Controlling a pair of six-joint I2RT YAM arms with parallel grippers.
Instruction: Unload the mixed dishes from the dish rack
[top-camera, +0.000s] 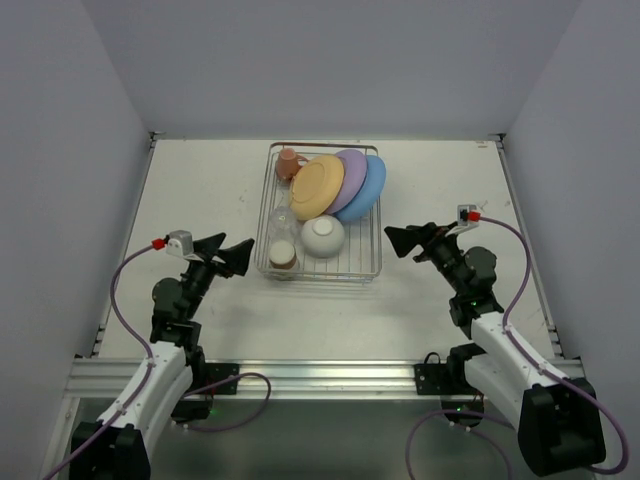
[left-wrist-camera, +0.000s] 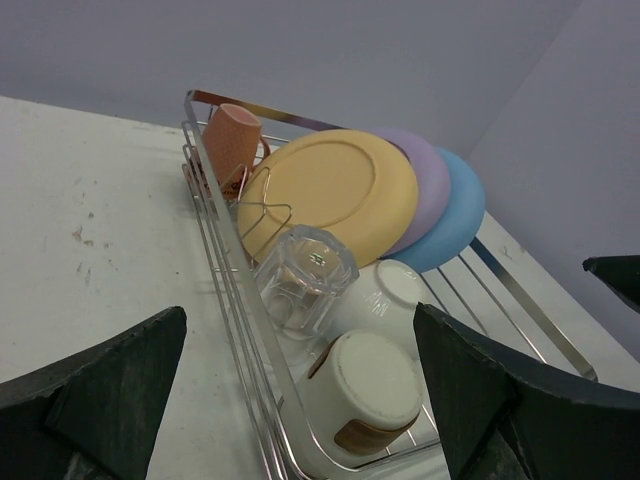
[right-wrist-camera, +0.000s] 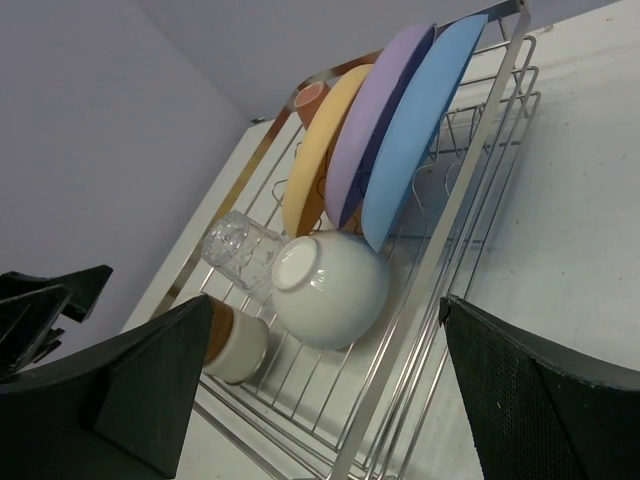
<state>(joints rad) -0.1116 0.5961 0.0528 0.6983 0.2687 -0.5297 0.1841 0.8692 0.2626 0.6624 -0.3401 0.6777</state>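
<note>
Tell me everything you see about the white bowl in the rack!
The white bowl is round, smooth and shiny, like ceramic, with a small foot ring on its bottom. It lies tipped over, bottom up, inside the dish rack near the front. The blue plate stands right behind it. The clear glass and small brown cup sit beside it.

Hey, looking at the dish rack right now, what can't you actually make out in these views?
- Lilac plate: top view, mostly covered by the yellow plate; its face is hidden.
- Blue plate: left wrist view, only an edge shows behind the lilac plate.
- Mug: right wrist view, only its base and part of its side show behind the yellow plate.
- Clear glass: top view, see-through and small, outline hard to trace.
</note>
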